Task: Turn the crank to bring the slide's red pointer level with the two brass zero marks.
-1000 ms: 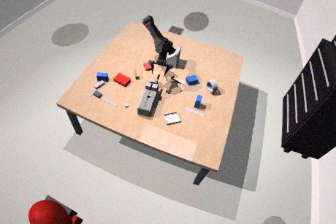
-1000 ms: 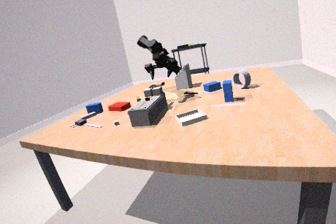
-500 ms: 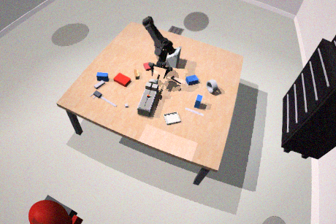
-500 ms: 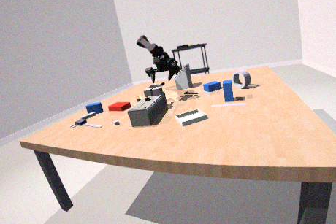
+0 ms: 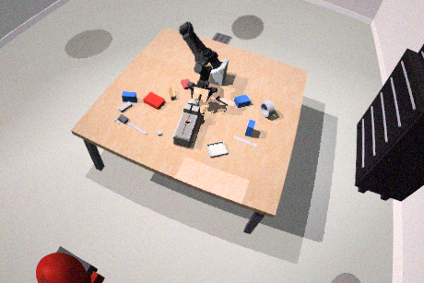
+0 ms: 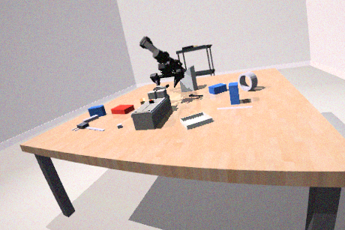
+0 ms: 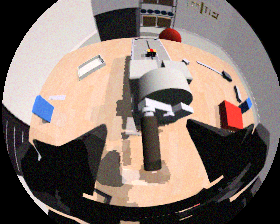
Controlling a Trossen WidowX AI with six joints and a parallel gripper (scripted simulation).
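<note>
The grey machine (image 5: 183, 134) (image 6: 144, 120) (image 7: 139, 50) stands on the table. Its red pointer (image 5: 187, 121) (image 6: 151, 101) (image 7: 151, 51) is on the slotted top. The brass zero marks are too small to tell apart, so I cannot tell whether the pointer is level with them. A round pale crank hub (image 7: 165, 86) is at the machine's near end in the wrist view. The crank's dark brown handle (image 7: 151, 147) sticks out from it towards me. My gripper (image 5: 202, 93) (image 6: 166, 85) (image 7: 148, 126) is open and empty, its fingers apart on either side of the handle without touching it.
A red block (image 5: 154, 100) (image 6: 122, 109) (image 7: 231, 116) and a blue block (image 5: 129, 96) (image 6: 97, 110) lie left of the machine in the top and exterior views. A white tray (image 5: 217, 149) (image 6: 196, 120) (image 7: 91, 67), an upright blue block (image 5: 250, 127) (image 6: 234, 93) and a grey ring (image 5: 267, 109) stand to its right.
</note>
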